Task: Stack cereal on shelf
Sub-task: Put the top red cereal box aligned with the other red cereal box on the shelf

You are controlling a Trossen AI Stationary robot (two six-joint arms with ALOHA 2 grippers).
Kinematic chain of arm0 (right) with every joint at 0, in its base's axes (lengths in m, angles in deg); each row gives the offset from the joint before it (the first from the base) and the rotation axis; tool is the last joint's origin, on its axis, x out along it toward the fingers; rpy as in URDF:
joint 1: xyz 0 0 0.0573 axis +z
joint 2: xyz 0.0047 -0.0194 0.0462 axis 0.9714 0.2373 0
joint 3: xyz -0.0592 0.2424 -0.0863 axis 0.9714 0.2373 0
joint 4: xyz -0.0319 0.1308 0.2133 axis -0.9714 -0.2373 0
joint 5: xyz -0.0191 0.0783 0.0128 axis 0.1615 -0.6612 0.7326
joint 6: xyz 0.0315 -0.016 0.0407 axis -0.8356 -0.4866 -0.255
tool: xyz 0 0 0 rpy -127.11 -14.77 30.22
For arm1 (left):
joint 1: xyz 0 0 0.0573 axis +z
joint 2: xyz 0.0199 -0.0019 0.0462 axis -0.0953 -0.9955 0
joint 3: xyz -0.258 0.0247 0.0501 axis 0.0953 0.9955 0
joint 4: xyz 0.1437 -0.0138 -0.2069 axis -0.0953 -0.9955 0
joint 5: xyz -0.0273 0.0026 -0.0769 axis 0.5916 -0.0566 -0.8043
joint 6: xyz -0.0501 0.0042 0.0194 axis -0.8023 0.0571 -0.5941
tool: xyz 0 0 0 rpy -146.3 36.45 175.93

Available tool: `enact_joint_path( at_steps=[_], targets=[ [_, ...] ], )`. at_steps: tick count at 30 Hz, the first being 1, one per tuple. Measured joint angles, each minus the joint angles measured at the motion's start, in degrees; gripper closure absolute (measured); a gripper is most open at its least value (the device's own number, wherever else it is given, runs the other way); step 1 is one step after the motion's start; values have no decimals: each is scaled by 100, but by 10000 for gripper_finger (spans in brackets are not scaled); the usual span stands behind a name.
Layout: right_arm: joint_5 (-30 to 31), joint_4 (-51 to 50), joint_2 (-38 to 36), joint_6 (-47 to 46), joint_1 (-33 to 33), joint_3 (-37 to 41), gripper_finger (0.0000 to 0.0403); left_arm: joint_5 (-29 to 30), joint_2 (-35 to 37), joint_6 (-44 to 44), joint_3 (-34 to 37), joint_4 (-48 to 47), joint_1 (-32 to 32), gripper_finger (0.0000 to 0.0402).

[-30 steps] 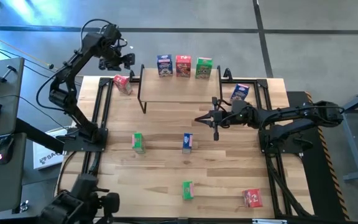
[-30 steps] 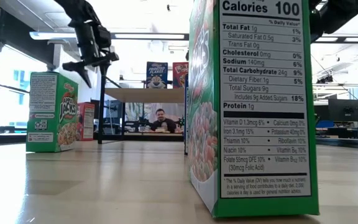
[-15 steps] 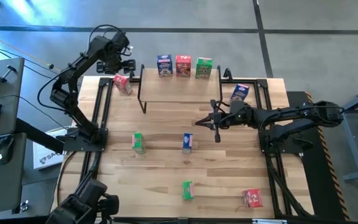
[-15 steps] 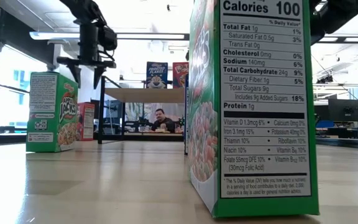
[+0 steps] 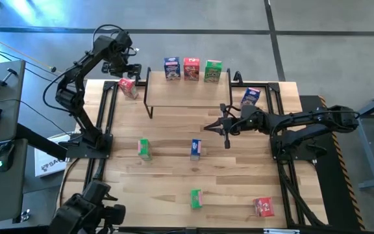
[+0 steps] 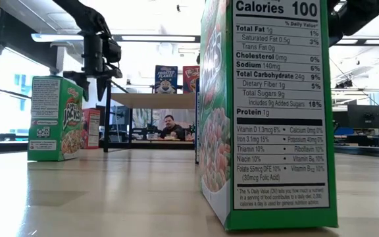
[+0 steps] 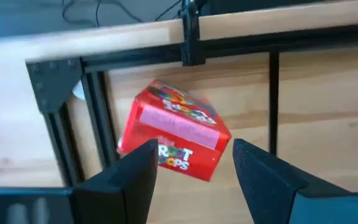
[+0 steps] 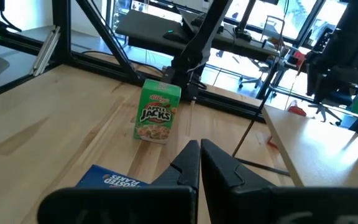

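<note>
Three small printed cardboard cereal boxes, blue [image 5: 171, 68], red [image 5: 191, 68] and green [image 5: 213, 70], are standing along the far edge of the low light-wood shelf [image 5: 187, 93]; six more are sitting scattered around the tabletop.

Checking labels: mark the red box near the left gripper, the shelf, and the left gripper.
red box [image 7: 176, 138], left wrist view, top face.
shelf [image 5: 187, 95], high view, bare wooden top.
left gripper [image 7: 194, 163], left wrist view, gap between its open fingers.
</note>
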Motion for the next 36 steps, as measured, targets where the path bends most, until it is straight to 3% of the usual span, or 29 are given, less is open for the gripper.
enact_joint_path(
  at_steps=[2,6,11,16,21,25,33,36],
  targets=[
    [0,0,0,0,0,0,403,126,-2,764,-80,-245,-56,204],
    [0,7,0,1,0,0,403,969,-2,2259,-297,-765,-386,204],
    [0,57,0,0,0,0,403,1642,0,3433,-302,-920,-906,211],
    [2,55,0,0,0,0,403,1829,28,4758,-127,-871,-1505,268],
    [2,26,0,-3,0,0,403,1910,347,5806,147,-675,-1504,356],
    [2,-24,0,-2,0,0,403,1742,791,6271,565,-439,-1436,396],
    [6,-7,0,-1,0,0,403,1761,1546,7083,1772,669,-1810,397],
    [7,4,0,-2,0,0,403,1932,1681,7225,2094,1181,-1865,381]
  ],
)
